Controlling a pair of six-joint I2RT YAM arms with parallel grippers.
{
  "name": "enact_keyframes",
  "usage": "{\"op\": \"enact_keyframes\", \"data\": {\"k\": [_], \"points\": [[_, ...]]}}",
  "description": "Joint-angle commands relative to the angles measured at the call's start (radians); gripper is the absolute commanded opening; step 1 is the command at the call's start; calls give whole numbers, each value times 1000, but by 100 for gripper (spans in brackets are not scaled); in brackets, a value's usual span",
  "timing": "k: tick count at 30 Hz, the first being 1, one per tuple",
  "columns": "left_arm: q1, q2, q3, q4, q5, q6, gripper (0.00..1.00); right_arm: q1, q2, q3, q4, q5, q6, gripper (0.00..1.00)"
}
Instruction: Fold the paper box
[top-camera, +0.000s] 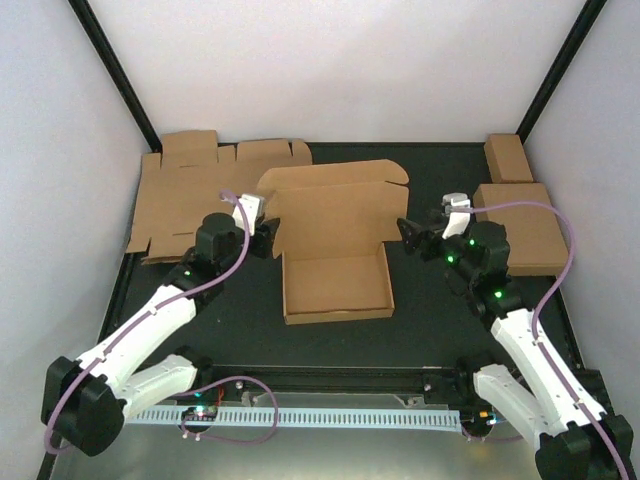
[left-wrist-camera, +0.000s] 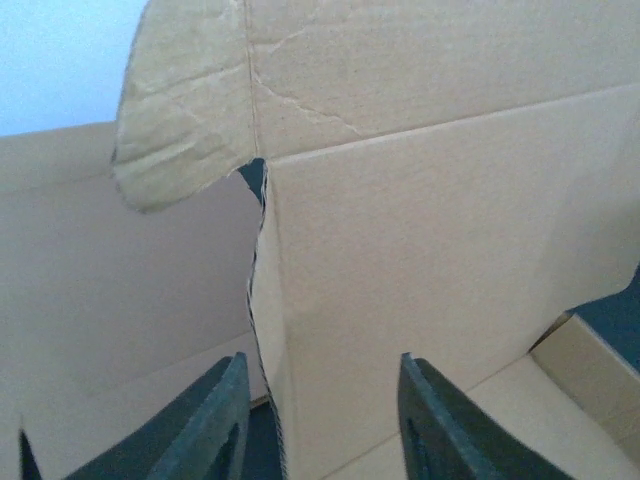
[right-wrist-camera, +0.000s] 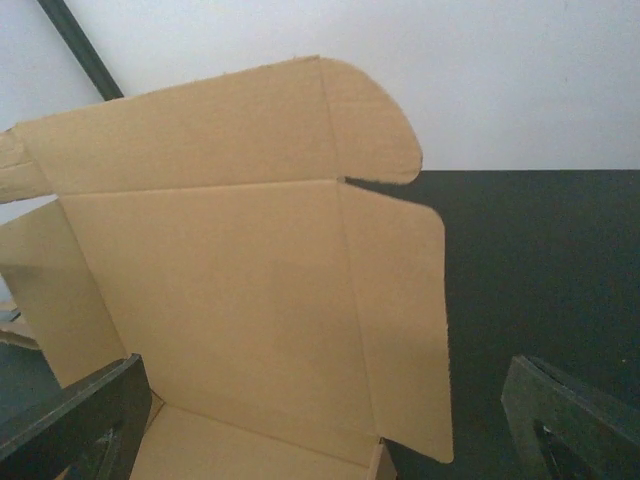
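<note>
The paper box (top-camera: 336, 285) sits mid-table as a shallow brown tray, its lid (top-camera: 335, 205) standing up at the back with rounded side tabs. My left gripper (top-camera: 270, 236) is open at the lid's left edge. In the left wrist view the lid's left side flap (left-wrist-camera: 400, 300) stands between the spread fingers (left-wrist-camera: 225, 420), with no visible contact. My right gripper (top-camera: 408, 232) is open just right of the lid. In the right wrist view its gripper (right-wrist-camera: 320, 430) faces the lid's inside (right-wrist-camera: 210, 290) and the right side flap (right-wrist-camera: 400, 320), apart from both.
Flat brown die-cut sheets (top-camera: 185, 195) lie at the back left. A folded box (top-camera: 525, 235) and a smaller oblong box (top-camera: 508, 157) sit at the right. A white slotted rail (top-camera: 300, 415) runs along the front edge. Black frame posts (top-camera: 115, 65) stand at the back corners.
</note>
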Motion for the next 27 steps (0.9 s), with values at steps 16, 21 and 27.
{"op": "enact_keyframes", "data": {"k": [16,21,27], "points": [[-3,-260,-100,-115,-158,-120,99,-8,-108,-103,113,0,-16,100],[-3,-251,-107,-110,-128,-126,99,-7,-107,-118,159,11,10,100],[-3,-190,-102,-82,-89,-115,99,-7,-30,-69,88,-32,-21,100]]}}
